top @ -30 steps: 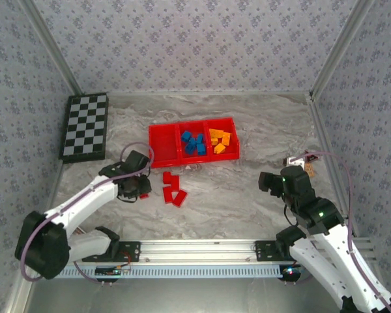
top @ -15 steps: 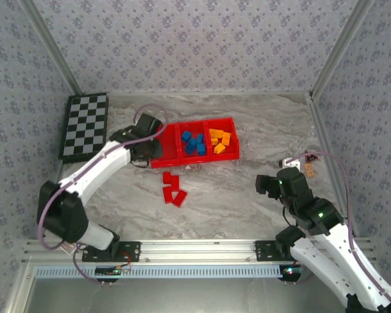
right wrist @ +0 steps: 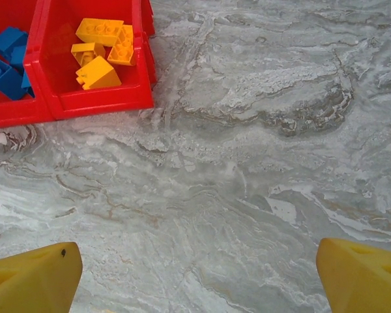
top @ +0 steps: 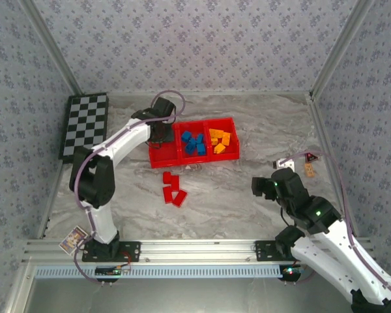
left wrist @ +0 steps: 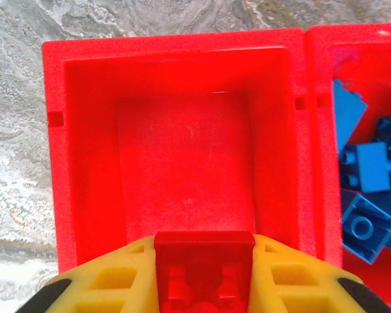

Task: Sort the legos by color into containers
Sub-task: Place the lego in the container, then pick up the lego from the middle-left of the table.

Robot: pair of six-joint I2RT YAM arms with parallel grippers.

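My left gripper hangs over the empty left compartment of the red tray and is shut on a red lego, pinched between its yellow fingers. The middle compartment holds several blue legos, and the right one holds several yellow-orange legos. A few red legos lie on the marble table in front of the tray. My right gripper stands open over bare table, well to the right of those bricks, with nothing between its fingertips.
A black-and-white checkerboard lies at the back left. Small items sit by the right wall. Patterned walls close in the table on three sides. Bare marble stretches between the tray and my right arm.
My left arm has swung from the table beside the loose red legos up and back over the tray's left compartment, carrying a red lego. My right gripper drifted slightly left and nearer.
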